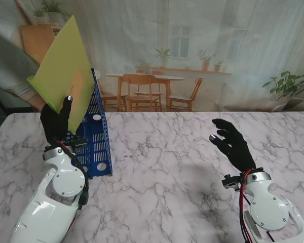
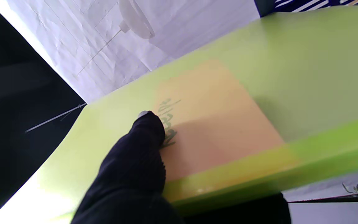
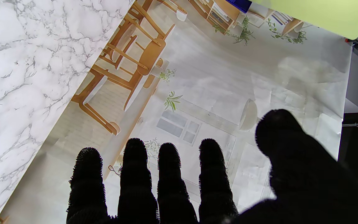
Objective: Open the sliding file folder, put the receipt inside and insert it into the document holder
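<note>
Left hand (image 1: 55,124) grips green folder (image 1: 66,66) holding receipt (image 2: 210,124); right hand (image 1: 233,144) spread, empty.

- White marble-patterned table (image 1: 172,167) with grey veins.
- Printed backdrop (image 1: 218,45) behind it: wooden dining table and chairs (image 1: 147,91), window (image 1: 180,40), potted plants (image 1: 289,86), pale daylight.

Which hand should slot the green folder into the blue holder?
Left. The left hand already grips the yellow-green plastic folder right above the blue perforated document holder; the right hand is open, empty, far right.
</note>
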Controlling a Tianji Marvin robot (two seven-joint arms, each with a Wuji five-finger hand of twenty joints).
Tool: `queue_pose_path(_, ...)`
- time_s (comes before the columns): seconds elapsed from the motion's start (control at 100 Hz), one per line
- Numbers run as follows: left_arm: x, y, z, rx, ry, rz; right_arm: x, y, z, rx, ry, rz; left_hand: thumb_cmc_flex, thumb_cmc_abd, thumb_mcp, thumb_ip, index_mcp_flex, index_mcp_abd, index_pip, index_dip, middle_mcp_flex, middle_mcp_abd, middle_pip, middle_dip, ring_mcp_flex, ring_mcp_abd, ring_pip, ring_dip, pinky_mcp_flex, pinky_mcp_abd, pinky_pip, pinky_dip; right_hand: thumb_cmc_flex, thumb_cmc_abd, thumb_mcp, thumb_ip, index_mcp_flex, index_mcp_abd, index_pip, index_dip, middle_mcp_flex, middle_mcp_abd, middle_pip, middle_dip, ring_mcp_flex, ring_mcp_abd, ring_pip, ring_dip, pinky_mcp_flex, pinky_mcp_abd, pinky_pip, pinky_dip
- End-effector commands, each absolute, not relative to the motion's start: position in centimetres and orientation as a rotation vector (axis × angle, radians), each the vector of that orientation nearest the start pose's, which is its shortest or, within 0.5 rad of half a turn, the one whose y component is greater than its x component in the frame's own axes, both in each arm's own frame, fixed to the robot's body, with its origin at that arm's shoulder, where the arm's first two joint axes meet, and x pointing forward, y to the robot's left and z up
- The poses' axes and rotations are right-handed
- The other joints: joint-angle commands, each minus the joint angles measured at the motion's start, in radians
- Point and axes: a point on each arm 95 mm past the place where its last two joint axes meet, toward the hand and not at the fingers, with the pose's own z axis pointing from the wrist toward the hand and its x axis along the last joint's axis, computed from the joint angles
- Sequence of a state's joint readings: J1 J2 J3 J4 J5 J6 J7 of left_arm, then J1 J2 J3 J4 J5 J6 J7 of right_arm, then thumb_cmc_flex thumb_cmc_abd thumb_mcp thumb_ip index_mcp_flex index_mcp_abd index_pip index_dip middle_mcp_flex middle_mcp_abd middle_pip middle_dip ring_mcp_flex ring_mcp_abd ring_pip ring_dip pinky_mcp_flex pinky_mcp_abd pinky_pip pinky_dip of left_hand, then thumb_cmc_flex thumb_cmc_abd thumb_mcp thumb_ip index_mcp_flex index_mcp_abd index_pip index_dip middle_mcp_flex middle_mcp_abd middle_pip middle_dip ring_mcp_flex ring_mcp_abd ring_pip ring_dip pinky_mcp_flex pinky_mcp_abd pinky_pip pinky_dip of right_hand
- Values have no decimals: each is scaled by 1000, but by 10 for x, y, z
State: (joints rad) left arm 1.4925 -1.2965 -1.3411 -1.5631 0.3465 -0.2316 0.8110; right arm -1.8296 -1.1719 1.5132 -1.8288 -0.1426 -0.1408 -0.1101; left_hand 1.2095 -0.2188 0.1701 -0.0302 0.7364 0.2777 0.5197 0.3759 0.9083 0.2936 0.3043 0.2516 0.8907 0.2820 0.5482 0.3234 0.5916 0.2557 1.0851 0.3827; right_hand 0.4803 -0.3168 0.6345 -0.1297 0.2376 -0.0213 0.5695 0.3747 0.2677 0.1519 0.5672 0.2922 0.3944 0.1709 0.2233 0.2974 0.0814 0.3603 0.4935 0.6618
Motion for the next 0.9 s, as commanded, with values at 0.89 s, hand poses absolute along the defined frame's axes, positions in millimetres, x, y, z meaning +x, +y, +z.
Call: queue_pose_path(0.89,434,8,-271,-1406,-247,-2173,347,-66,-282,-2178,-688,-2553,80,175,-158,9,-132,13,-72,-19,-185,-7,-7,5,-178,12,-31,18,-164,-68,-60,41,20,33,-32,19,3,8,-17,-1,-15,-6,-5,-4,-23,-28,-36,-12,24,-44,-40,62)
